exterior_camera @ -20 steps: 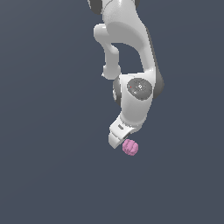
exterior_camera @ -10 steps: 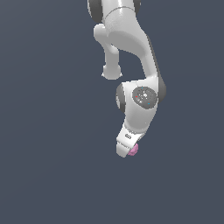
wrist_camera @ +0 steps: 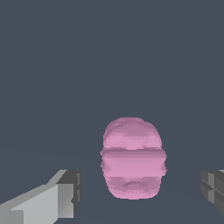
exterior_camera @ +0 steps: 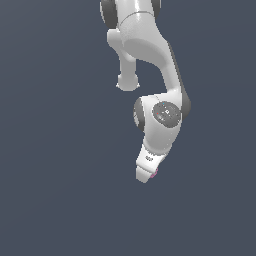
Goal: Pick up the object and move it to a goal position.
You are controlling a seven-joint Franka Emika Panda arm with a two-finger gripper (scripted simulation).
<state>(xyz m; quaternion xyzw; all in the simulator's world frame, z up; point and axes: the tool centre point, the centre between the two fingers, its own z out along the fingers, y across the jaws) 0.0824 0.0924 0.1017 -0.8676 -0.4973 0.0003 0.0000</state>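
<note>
The object [wrist_camera: 132, 158] is a small pink lumpy clump lying on the dark grey surface. In the wrist view it sits between my two fingers [wrist_camera: 65, 194], which stand wide apart on either side with clear gaps, not touching it. My gripper [wrist_camera: 141, 189] is open. In the exterior view the white arm hangs over the object [exterior_camera: 154, 173], and only a thin pink sliver shows beside the gripper [exterior_camera: 146, 175]. The fingertips themselves are hidden behind the hand in that view.
The dark grey surface [exterior_camera: 60, 190] spreads flat all around with no other objects in sight. The arm's white links [exterior_camera: 145, 45] rise toward the top of the exterior view.
The arm has swung toward the exterior view's right and come down over the object, which went from plainly visible beside the hand to almost fully covered by it.
</note>
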